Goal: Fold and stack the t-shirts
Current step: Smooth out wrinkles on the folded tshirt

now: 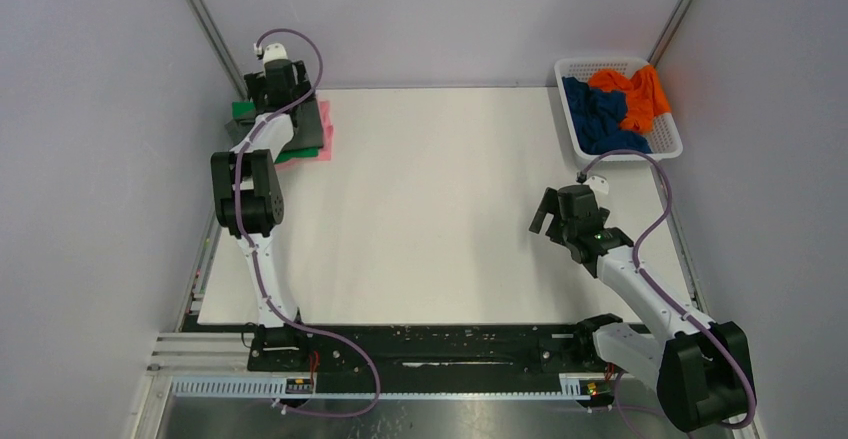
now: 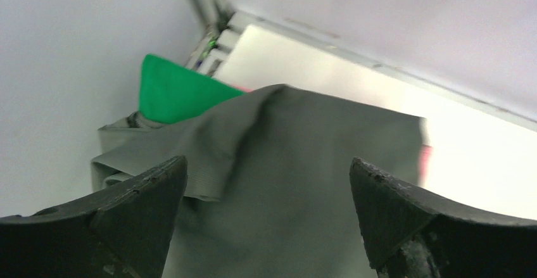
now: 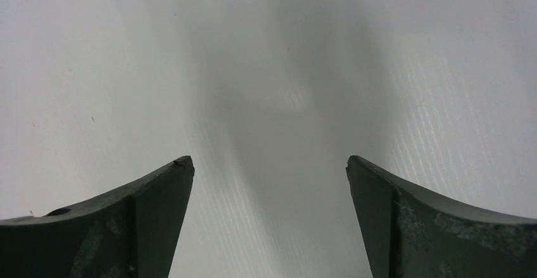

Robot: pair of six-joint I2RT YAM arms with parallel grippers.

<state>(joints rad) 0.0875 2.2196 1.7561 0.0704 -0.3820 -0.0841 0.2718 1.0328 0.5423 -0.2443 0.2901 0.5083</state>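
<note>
A folded stack lies at the table's far left: the dark grey t-shirt [image 1: 308, 129] on top, the pink t-shirt [image 1: 326, 137] and the green t-shirt [image 1: 240, 110] showing at its edges. My left gripper [image 1: 272, 87] hovers over the stack, open and empty. In the left wrist view [image 2: 268, 164] the grey shirt [image 2: 304, 164] fills the gap between the jaws, with green [image 2: 174, 91] behind it and a sliver of pink [image 2: 425, 157] at the right. The orange t-shirt [image 1: 640, 94] and navy blue t-shirt [image 1: 598, 114] lie crumpled in the basket. My right gripper [image 1: 549, 214] is open over bare table [image 3: 269, 164].
The white lattice basket [image 1: 668, 146] stands at the table's far right corner. The white table [image 1: 440, 209] is bounded by grey walls on the left, back and right. The arm bases sit on a black rail [image 1: 440, 349] at the near edge.
</note>
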